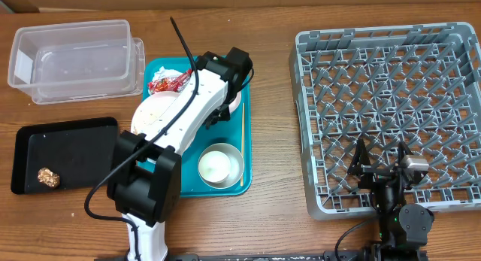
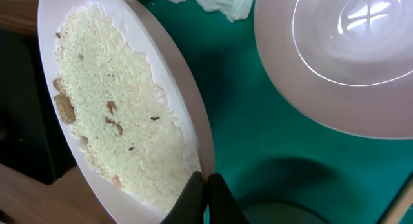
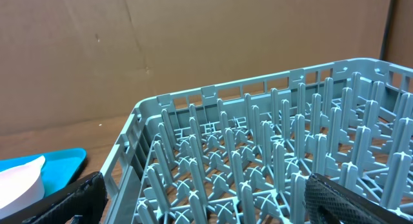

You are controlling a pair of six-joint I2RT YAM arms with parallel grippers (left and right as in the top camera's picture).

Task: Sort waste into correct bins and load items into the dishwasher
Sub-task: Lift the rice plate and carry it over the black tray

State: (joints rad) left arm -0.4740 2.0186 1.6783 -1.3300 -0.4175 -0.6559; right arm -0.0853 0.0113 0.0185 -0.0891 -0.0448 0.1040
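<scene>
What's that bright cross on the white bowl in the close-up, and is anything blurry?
Left wrist view: the cross on the white bowl is probably lamp glare; rice on the plate looks sharp. Right wrist view: the black fingers are soft, the grey rack crisp. Overhead view: even light, faint shadows.

I see the tub [image 1: 71,58] at upper left, with the shallow tray [image 1: 75,144] below it holding a food bit [image 1: 49,177] in its lower left corner. The serving tray [image 1: 229,129] sits at centre. Above it my left gripper holds the plate with rice; on it are the wrapper [image 1: 167,82] at top and a bowl [image 1: 220,164] at lower right. What looks like a chopstick [image 1: 242,152] lies along its right edge. The rack [image 1: 391,110] fills the right.
</scene>
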